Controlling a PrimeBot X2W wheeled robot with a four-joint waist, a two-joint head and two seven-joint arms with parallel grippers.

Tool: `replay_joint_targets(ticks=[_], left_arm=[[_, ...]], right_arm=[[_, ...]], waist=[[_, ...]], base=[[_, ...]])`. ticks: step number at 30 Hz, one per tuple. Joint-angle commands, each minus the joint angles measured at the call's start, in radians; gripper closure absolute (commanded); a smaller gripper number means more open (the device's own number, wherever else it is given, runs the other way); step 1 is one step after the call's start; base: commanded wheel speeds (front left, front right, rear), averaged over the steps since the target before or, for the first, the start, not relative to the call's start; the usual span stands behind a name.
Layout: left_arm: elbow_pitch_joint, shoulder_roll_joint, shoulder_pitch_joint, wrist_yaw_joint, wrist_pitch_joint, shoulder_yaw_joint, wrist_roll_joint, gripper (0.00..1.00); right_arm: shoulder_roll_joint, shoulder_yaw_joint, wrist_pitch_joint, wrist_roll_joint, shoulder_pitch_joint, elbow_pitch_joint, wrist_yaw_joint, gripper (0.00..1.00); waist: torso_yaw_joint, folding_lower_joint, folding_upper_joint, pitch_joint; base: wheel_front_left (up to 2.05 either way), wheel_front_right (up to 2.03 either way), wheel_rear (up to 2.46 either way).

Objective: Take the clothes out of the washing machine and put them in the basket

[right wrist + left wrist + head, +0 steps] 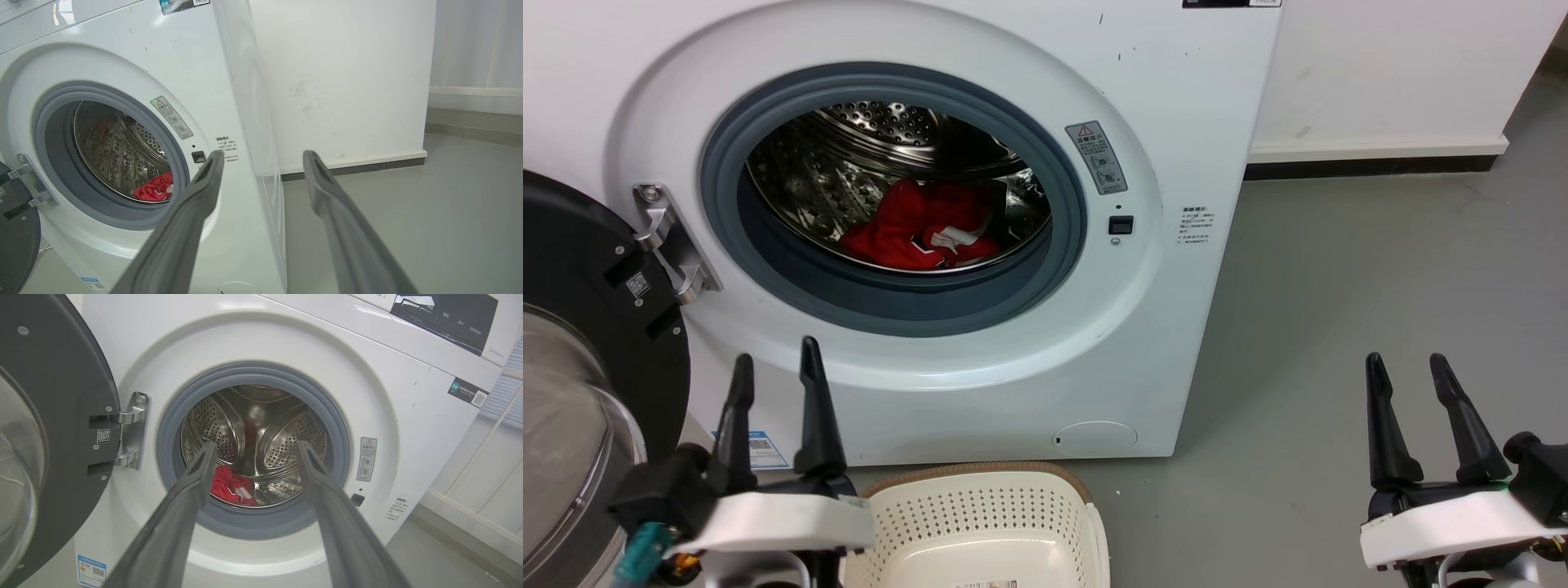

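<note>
Red clothes with white trim lie heaped at the bottom of the steel drum of the washing machine, its door swung open to the left. The cream basket sits on the floor just in front. The left gripper, fingers spread wide and holding nothing, faces the opening squarely, with the heap ahead and below it, lying crosswise in the drum. The right gripper, likewise wide and empty, stands well off to the right over grey floor, so the left arm looks the nearer one to reach in.
</note>
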Motion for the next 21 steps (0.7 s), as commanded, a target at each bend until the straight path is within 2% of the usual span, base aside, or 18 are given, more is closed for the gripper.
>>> replay_joint_targets(ticks=[1,9,14,21], left_arm=[[-0.003,0.016,0.010,0.018,-0.008,-0.022,0.030,0.00],[0.091,0.056,0.034,0.058,-0.028,-0.106,0.077,0.00],[0.158,0.046,0.040,0.055,-0.039,-0.083,0.083,0.00],[0.158,0.062,0.035,0.037,-0.055,-0.099,0.178,0.00]], right_arm=[[-0.001,0.003,-0.011,-0.036,0.007,-0.015,0.000,0.00],[-0.001,0.012,-0.029,-0.115,0.018,-0.005,0.000,0.00],[-0.001,0.012,-0.042,-0.163,0.031,0.001,0.000,0.00],[-0.001,0.009,-0.058,-0.234,0.039,0.024,0.000,0.00]], waist=[[0.000,0.0000,0.0000,-0.001],[-0.004,0.0000,0.0000,-0.007],[-0.005,0.0000,0.0000,-0.011],[-0.005,0.0000,0.0000,-0.014]], base=[[0.00,0.00,0.00],[0.00,0.00,0.00],[0.00,0.00,0.00],[0.00,0.00,0.00]])
